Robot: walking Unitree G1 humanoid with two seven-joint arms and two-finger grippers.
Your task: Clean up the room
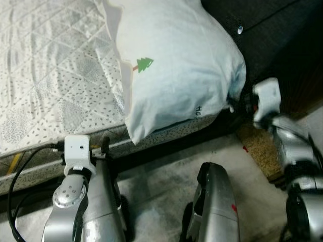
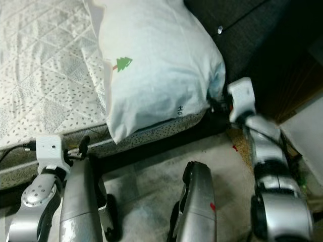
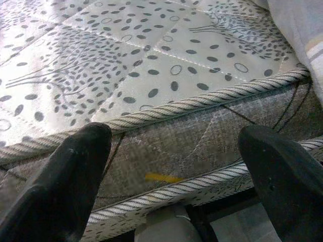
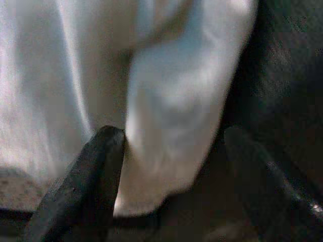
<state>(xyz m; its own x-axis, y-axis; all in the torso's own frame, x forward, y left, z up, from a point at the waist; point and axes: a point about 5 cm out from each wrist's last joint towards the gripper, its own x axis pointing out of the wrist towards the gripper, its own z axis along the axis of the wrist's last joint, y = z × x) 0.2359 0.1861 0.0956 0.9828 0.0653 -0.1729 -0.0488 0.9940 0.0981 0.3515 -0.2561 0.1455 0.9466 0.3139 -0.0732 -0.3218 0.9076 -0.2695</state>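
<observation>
The big white pillow (image 1: pixel 176 65) lies on the bed (image 1: pixel 50 75) at its edge, the right gripper (image 4: pixel 171 151) is open around its corner, and the left gripper (image 3: pixel 176 166) is open by the bed's side.

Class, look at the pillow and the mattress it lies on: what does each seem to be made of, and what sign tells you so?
Pillow: probably soft woven cloth, matt pale blue, since it creases and bulges; a small green tree is printed on it. Mattress: looks like quilted fabric, slightly shiny, with stitched lines, a dotted leaf pattern and twisted cord piping along its edge. The right claw is open at the pillow's corner.
</observation>
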